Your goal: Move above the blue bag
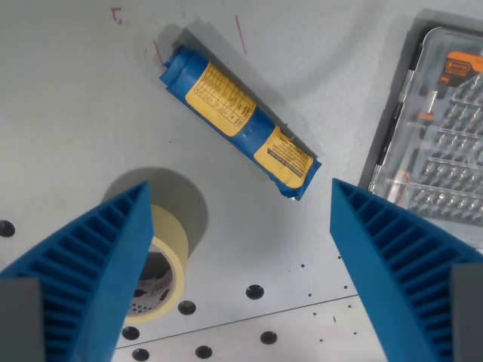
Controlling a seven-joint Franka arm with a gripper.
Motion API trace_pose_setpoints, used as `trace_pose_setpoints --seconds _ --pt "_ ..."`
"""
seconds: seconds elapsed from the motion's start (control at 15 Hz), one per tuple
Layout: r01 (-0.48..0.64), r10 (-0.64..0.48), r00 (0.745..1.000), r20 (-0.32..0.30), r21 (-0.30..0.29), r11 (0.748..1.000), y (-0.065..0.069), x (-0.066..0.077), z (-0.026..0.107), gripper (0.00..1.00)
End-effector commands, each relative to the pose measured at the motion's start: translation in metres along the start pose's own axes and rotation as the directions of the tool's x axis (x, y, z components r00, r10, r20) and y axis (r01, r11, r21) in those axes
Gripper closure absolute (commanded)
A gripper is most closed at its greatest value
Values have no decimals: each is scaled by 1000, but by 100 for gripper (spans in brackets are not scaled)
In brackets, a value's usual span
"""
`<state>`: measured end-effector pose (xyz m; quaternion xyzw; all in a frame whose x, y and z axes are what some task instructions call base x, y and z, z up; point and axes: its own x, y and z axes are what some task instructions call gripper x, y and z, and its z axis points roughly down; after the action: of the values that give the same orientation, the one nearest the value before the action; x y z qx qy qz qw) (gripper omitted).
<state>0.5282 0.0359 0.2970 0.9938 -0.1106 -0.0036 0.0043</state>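
Observation:
The blue bag [238, 119] is a rolled blue packet with yellow labels. It lies diagonally on the grey table, from upper left to lower right, in the upper middle of the wrist view. My gripper [240, 197] is open and empty. Its two blue ribbed fingers [98, 264] stand wide apart at the lower left and lower right. The bag lies above the gap between them in the picture, its lower end close to the right finger's tip. The gripper is raised above the table and touches nothing.
A roll of yellow masking tape [162, 268] lies at the lower left, partly hidden behind the left finger. A clear plastic case of screwdriver bits [438, 128] sits at the right edge. Red marks [240, 34] and screw holes [254, 291] dot the table.

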Motion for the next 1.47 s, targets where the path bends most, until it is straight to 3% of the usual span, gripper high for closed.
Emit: trace_pose_setpoints --seconds 0.07,0.87,1.47 --pt "0 0 1000 -3 1 1000 0 0 -1 0" --pt "102 -102 995 -9 1 995 0 0 5 0" --pt "302 -302 953 -39 -6 953 0 -2 29 0"
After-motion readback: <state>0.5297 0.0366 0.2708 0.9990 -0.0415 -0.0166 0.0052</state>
